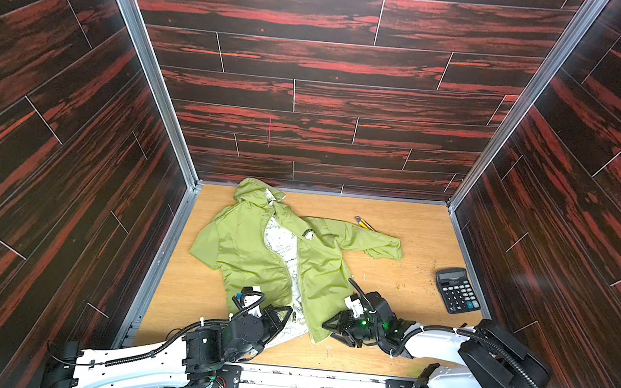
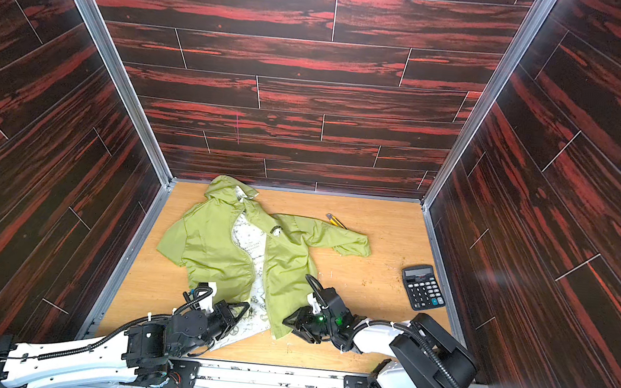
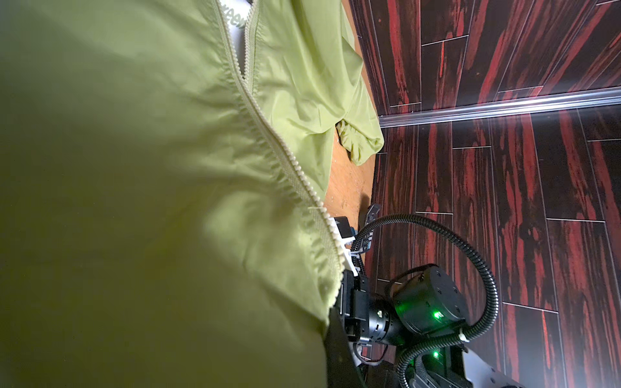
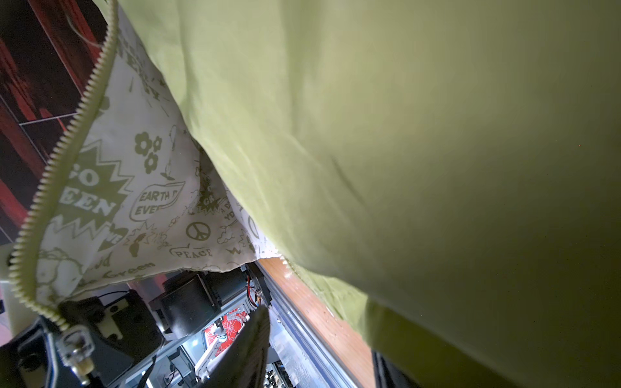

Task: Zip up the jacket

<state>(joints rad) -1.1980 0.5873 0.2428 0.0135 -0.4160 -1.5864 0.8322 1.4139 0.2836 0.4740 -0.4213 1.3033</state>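
my left pincer (image 1: pixel 288 317) clamped on the open jacket (image 1: pixel 249 251) hem, counter (image 1: pixel 389 288) near edge, right pincer (image 1: pixel 328 330) at opposite hem, i cannot tell its grip

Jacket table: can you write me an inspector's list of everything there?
Surface: wooden table, with a few specks and crumbs.
Job's things: green jacket lies flat, unzipped, with its white lining showing.
Clutter: black calculator; yellow pen-like tool beside a sleeve.
Pincers: left pincer shut on the jacket's bottom hem; right pincer open around the opposite hem corner.
Cables: black ribbed hoses loop above both wrists.
Surroundings: dark red wood-pattern walls, metal corner posts.
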